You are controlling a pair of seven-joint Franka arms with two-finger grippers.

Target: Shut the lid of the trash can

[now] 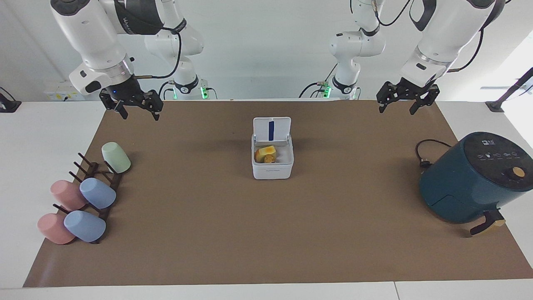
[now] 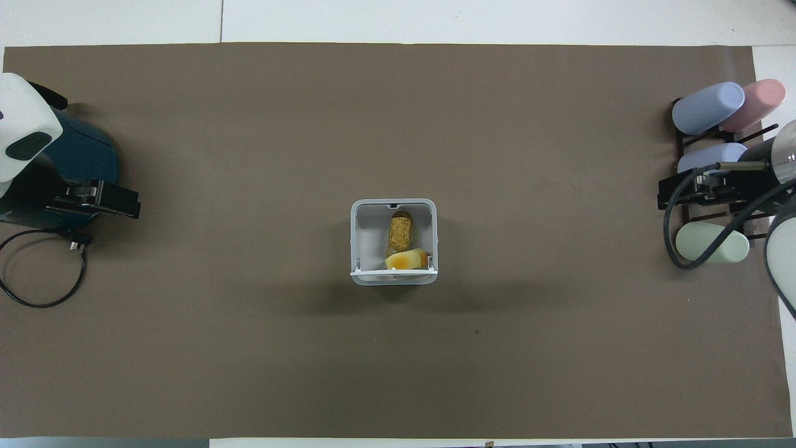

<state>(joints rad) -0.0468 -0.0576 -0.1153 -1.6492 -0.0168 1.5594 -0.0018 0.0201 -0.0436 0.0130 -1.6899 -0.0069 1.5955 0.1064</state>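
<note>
Lid point(image 1: 271, 130) upright on trash can point(image 1: 272, 166), well apart from both jaws.

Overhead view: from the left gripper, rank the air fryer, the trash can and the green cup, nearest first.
1. The air fryer, right under the left gripper at the left arm's end of the table.
2. The trash can, mid-table, lid up.
3. The green cup, at the right arm's end.
</note>
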